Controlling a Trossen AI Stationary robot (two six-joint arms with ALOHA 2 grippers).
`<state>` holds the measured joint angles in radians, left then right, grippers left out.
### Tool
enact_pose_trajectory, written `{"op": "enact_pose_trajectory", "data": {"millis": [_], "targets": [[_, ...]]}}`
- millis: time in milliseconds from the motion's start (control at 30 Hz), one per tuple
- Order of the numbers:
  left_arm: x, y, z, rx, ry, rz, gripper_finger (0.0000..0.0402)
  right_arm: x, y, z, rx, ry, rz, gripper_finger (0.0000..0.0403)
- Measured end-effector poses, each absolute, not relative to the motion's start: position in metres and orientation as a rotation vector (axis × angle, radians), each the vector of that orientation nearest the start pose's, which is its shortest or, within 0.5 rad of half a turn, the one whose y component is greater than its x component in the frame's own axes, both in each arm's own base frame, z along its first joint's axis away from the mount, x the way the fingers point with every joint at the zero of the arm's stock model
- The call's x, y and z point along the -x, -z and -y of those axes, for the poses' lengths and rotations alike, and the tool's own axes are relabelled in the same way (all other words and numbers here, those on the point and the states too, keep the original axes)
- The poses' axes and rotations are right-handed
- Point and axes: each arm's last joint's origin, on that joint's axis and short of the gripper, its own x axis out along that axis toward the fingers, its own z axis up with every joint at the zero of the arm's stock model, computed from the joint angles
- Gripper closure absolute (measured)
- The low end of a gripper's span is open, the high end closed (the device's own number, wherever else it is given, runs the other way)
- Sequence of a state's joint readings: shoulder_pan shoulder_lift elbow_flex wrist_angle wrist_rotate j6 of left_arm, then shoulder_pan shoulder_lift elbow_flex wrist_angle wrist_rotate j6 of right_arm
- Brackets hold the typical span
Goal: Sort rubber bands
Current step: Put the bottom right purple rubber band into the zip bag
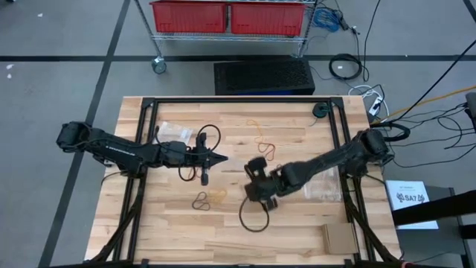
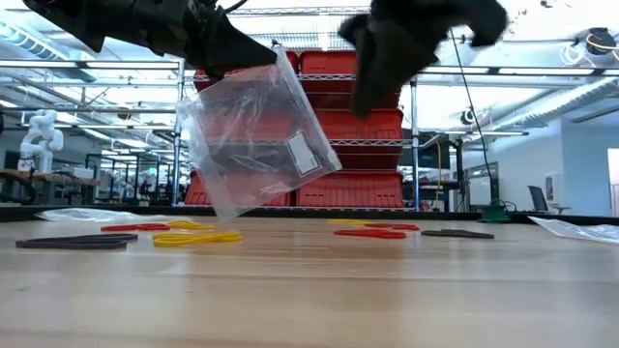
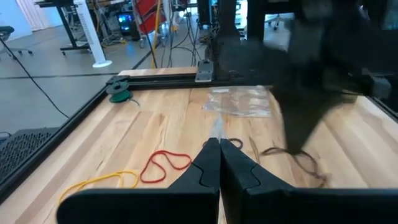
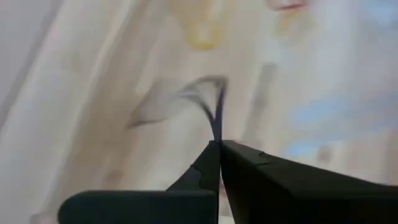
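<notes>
A clear plastic bag [image 2: 253,135] hangs in the air from the left gripper [image 1: 220,158], tilted, with a white label on its side. It is hard to tell if anything is inside it. The left jaws are closed tight on the top edge of the bag, above the middle of the bench [image 1: 297,238]. Another clear bag [image 1: 172,129] lies flat on the bench farther back, and one more [image 1: 324,187] lies under the right arm. Two red bins [image 1: 230,16] sit on a shelf behind the bench.

The right gripper [image 4: 219,144] is up off the bench, near the middle. Its jaws are shut, and in the right wrist view a thin dark loop [image 4: 186,99] sticks out from between the tips. It may be a black rubber band, but the view is too blurry to be sure.

The rubber bands [image 2: 193,235] lie loose on the wood, not in any bag. They are thin floppy loops in red, yellow and black. Some lie in front of the left gripper, others lie farther back.
</notes>
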<state>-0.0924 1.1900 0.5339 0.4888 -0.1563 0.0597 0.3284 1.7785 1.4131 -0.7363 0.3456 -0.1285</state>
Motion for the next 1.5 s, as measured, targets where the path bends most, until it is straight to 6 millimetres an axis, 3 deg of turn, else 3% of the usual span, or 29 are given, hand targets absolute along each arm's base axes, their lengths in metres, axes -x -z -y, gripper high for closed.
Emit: {"op": "enact_pose_trajectory", "data": {"millis": [267,467,633,933,1167,1500], "targets": [[-0.244,-0.235,0.020,-0.075,-0.012,-0.147,0.0402,-0.341,-0.294,-0.083,0.534,0.171,-0.920,0.0403],[-0.244,-0.237,0.021,-0.073,-0.006,-0.133,0.0401,-0.339,-0.314,-0.083,0.524,0.178,-0.799,0.0403],[-0.244,-0.239,0.022,-0.071,0.000,-0.113,0.0401,-0.345,-0.314,-0.085,0.516,0.172,-0.750,0.0403],[-0.245,-0.240,0.022,-0.067,0.016,-0.094,0.0401,-0.363,-0.299,-0.089,0.451,0.120,-0.729,0.0403],[-0.245,-0.241,0.024,-0.066,0.036,-0.084,0.0401,-0.374,-0.288,-0.073,0.384,0.185,-0.753,0.0403],[-0.243,-0.242,0.026,-0.066,0.042,-0.088,0.0402,-0.367,-0.300,-0.065,0.342,0.211,-0.735,0.0403]]}}
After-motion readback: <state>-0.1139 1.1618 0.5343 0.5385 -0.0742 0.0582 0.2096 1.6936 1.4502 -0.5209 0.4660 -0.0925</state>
